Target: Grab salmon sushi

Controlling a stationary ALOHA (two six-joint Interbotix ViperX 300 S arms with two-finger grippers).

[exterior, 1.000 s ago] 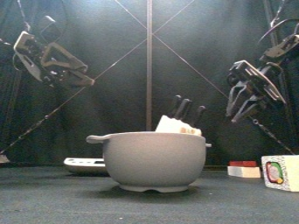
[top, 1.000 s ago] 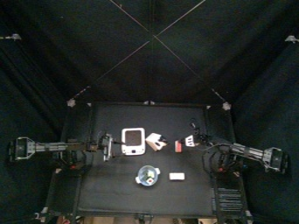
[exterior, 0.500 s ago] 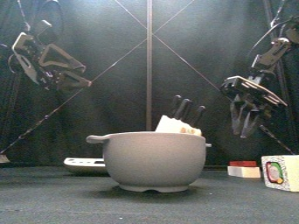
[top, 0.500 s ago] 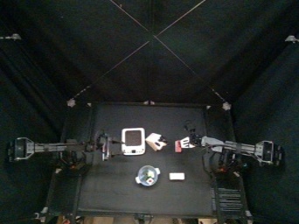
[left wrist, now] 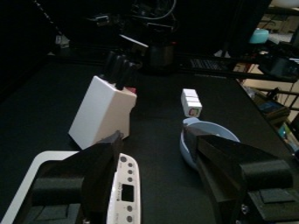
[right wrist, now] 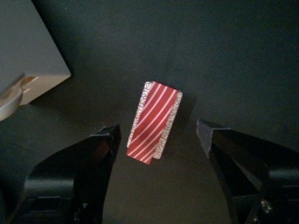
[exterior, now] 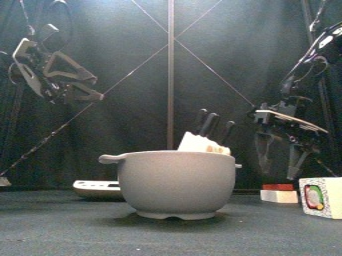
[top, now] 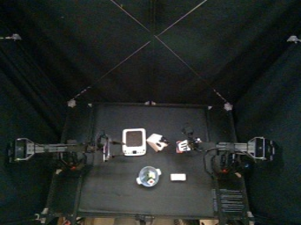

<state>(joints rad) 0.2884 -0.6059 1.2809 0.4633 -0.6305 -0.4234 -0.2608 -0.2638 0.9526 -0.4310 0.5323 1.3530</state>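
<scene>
The step in hand is the approach. The right gripper [right wrist: 158, 144] hangs with its jaws spread wide, and the salmon sushi [right wrist: 153, 122] — red-striped on top, pale at its edge — lies on the desk [right wrist: 233, 61] directly beneath, between the two jaws and apart from both. My judgement: the next move calls for a straight descent, then closing across the narrow sides. The left gripper [left wrist: 158, 175] rests spread, well away — above the white scale [left wrist: 111, 179].

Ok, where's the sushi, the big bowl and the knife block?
salmon sushi [right wrist: 155, 122], right wrist view, on its red striped top.
bowl [exterior: 174, 180], front view, on its grey outer wall.
knife block [left wrist: 100, 109], left wrist view, on its white side.
</scene>
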